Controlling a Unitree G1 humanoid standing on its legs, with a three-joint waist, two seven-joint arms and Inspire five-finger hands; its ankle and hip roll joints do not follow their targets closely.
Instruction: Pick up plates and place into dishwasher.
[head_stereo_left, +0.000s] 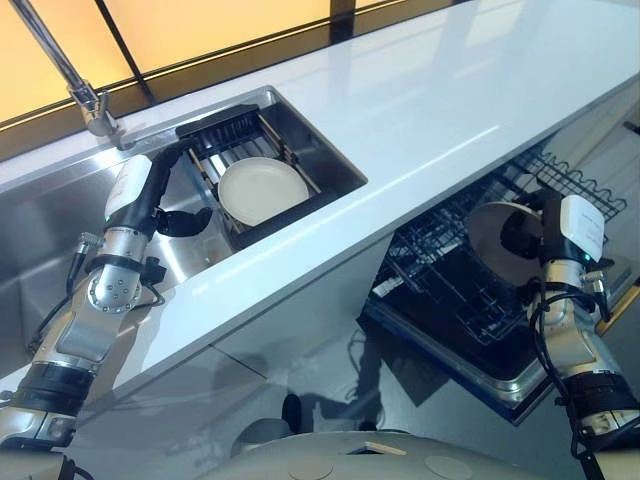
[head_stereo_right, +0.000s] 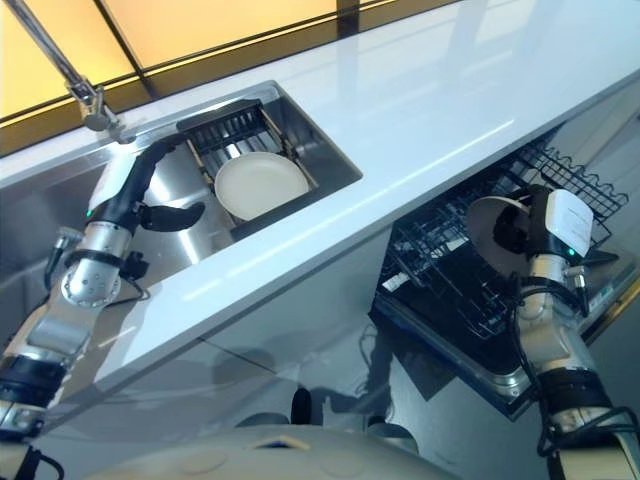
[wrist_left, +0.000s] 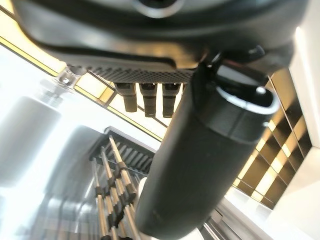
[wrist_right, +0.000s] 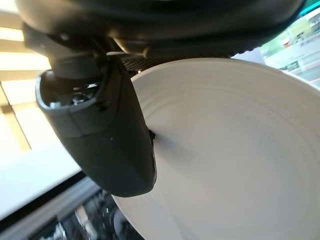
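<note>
A plate is being held on edge by the right robot hand near the right side, just above the dark wire rack of the open dishwasher; the right wrist view is showing the thumb pressing against the plate's pale face, so that robot hand is gripping it. The plate is standing nearly upright with its face turned left, and the rack's slots are lying directly beneath it, so the coming move looks like a lowering between the tines. Farther off, across the white table, a second plate is lying flat in the black drainer inside the sink. The left robot hand is hovering just left of that second plate, fingers loose and holding nothing, and it is clearly the nearer one to it. A tap is standing at the far left.
</note>
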